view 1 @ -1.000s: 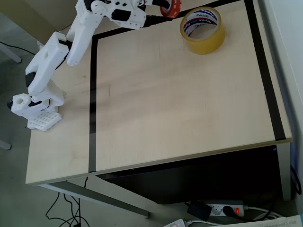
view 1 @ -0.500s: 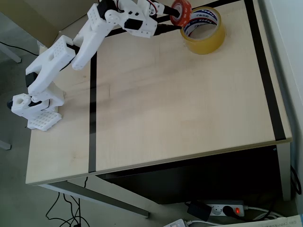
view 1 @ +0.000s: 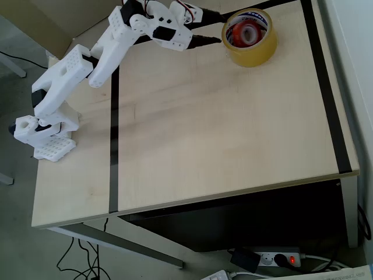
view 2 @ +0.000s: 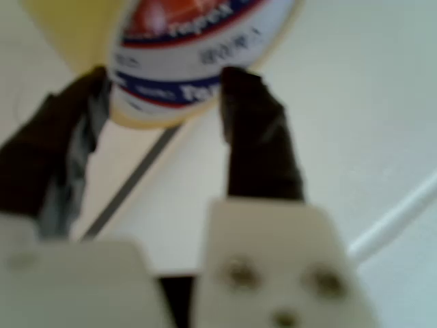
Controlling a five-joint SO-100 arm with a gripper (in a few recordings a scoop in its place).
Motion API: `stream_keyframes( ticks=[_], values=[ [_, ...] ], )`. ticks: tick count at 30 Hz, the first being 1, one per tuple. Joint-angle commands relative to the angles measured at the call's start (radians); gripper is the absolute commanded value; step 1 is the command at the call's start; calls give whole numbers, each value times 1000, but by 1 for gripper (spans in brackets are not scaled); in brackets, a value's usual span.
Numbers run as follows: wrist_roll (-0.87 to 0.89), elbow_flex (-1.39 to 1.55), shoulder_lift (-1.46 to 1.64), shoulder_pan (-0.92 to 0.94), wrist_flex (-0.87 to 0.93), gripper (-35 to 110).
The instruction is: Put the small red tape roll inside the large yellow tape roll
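Note:
The large yellow tape roll (view 1: 250,51) lies flat at the table's far right corner in the overhead view. The small red tape roll (view 1: 245,33) lies inside its white printed core. My gripper (view 1: 222,27) is open just left of the yellow roll, both dark fingertips outside the roll beside its left edge, holding nothing. In the wrist view the gripper (view 2: 167,78) has its black fingers (view 2: 256,137) spread apart. The yellow tape roll (view 2: 75,27) is blurred right in front of them, and the red tape roll (view 2: 177,14) shows inside the printed core.
Black tape lines (view 1: 113,128) mark a rectangle on the light wooden table (view 1: 204,134). The arm's white base (view 1: 44,131) is clamped at the left edge. A power strip (view 1: 277,258) and cables lie on the floor below the front edge.
The gripper carried the red roll rightward from the far edge over the yellow roll and let go. The red roll now rests inside the yellow one and the fingers are open.

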Motion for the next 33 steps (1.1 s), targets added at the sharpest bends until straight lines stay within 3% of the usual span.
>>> stream_keyframes(
  ticks=[1,7,10,19,21,27,33],
  values=[
    [-14,-80,143,2,109,3],
    [-3,-80,290,17,399,0],
    [49,255,575,37,397,0],
    [149,710,1071,25,396,0],
    [189,864,1184,17,341,0],
    [245,1695,1735,23,-140,0],
    [308,2045,1942,87,-173,0]
  ],
)
